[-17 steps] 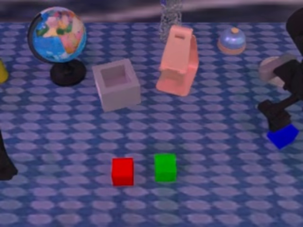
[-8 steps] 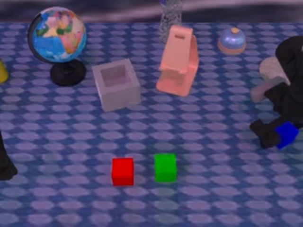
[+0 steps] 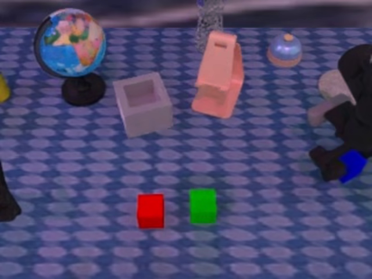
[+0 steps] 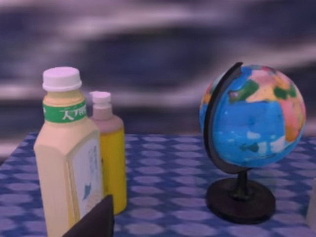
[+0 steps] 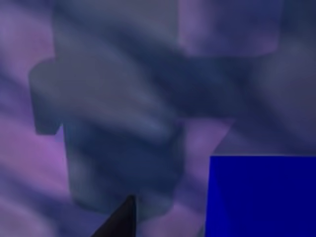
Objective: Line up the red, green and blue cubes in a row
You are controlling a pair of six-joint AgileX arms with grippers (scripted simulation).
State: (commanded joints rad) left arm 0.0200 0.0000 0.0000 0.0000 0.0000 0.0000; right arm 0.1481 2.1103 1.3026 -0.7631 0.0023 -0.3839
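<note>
R gripper (image 3: 343, 167) clamps blue cube (image 3: 353, 165), table's right.

right pincer (image 3: 343, 165) clamped, left arm parked

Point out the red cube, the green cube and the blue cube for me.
red cube (image 3: 150, 210): top view, middle of its top face.
green cube (image 3: 203, 205): top view, middle of its top face.
blue cube (image 3: 353, 165): top view, visible blue face beside the right gripper.

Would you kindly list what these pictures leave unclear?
- Right gripper: top view, the arm hides its grip on the blue cube.
- Left gripper: top view, cut off by the edge.
- Yellow thing: top view, mostly cut off.
</note>
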